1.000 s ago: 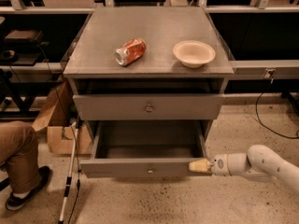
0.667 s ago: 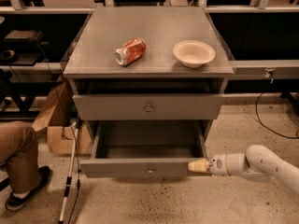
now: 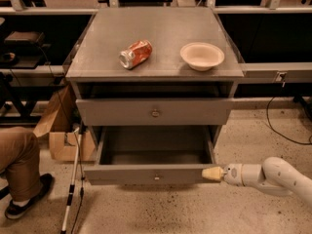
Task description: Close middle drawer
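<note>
Middle drawer [image 3: 141,174] pulled out, near. Gripper [image 3: 211,173] against front panel's right end; grip width: cannot tell.

The gripper [image 3: 212,173] lies level against the right end of the middle drawer's [image 3: 126,174] front panel. The drawer stands pulled out, its knob [image 3: 156,177] well left of the gripper. Above the gripper, the cabinet [image 3: 161,28] top bears a bowl [image 3: 202,55] and, further left, a can [image 3: 135,53] on its side.

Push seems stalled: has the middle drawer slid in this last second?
Yes. The middle drawer front stands very slightly less far out from the cabinet than before, with the pincer at its right end.
</note>
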